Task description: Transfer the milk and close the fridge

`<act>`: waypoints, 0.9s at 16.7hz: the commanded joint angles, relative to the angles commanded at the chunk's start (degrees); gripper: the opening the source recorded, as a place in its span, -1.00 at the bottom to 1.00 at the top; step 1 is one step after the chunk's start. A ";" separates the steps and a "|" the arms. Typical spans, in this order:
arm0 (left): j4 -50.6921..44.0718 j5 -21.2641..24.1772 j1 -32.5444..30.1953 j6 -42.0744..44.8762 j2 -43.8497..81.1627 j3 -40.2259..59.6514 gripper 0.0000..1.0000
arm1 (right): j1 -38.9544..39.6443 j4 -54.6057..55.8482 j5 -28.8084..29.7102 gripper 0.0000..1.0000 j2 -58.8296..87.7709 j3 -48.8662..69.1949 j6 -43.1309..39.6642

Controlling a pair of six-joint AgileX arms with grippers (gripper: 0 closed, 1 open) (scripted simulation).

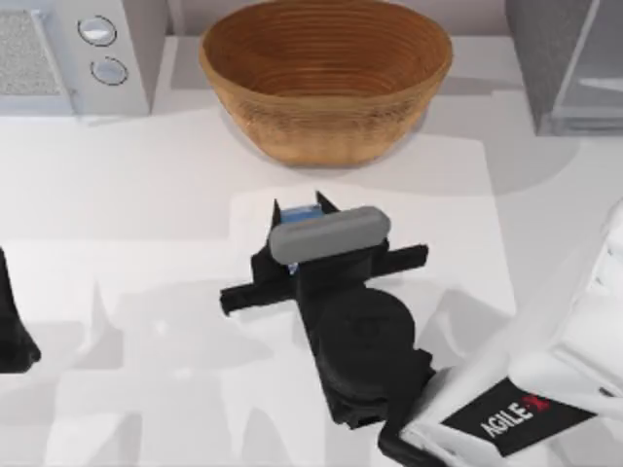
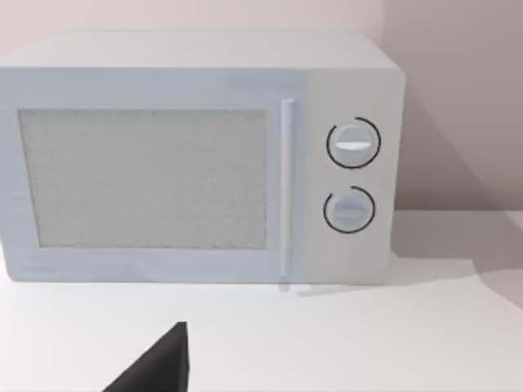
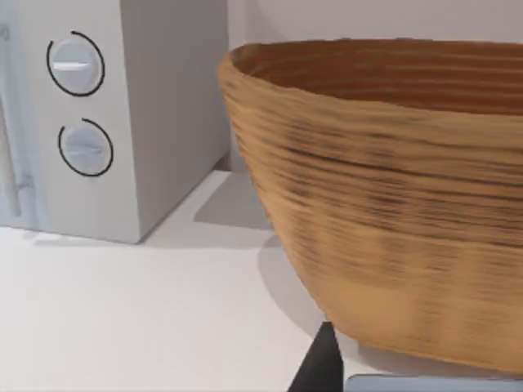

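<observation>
The milk [image 1: 300,211] shows as a small blue patch in the middle of the table, just in front of the woven bowl. My right gripper [image 1: 302,207] reaches in from the lower right, and its two black fingers press against either side of the carton. One dark fingertip [image 3: 321,363] appears in the right wrist view, close under the bowl's wall. The fridge [image 1: 550,58] stands at the back right, its pale door panel [image 1: 602,68] angled outward. My left gripper [image 1: 15,326] is parked at the table's left edge.
A big woven bowl [image 1: 326,83] sits at the back centre, right beyond the milk. A light-grey appliance with two round knobs [image 1: 92,49] occupies the back left and faces the left wrist camera [image 2: 196,155]. White tabletop [image 1: 146,224] lies open on the left.
</observation>
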 joint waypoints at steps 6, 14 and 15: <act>0.00 0.00 0.00 0.00 0.00 0.00 1.00 | -28.24 -3.84 -14.82 -1.00 -13.81 -8.53 -0.08; 0.00 0.00 0.00 0.00 0.00 0.00 1.00 | -55.06 -9.90 -39.75 -1.00 -34.80 -22.31 -0.34; 0.00 0.00 0.00 0.00 0.00 0.00 1.00 | -55.92 -10.45 -41.03 -1.00 -35.79 -23.37 -0.30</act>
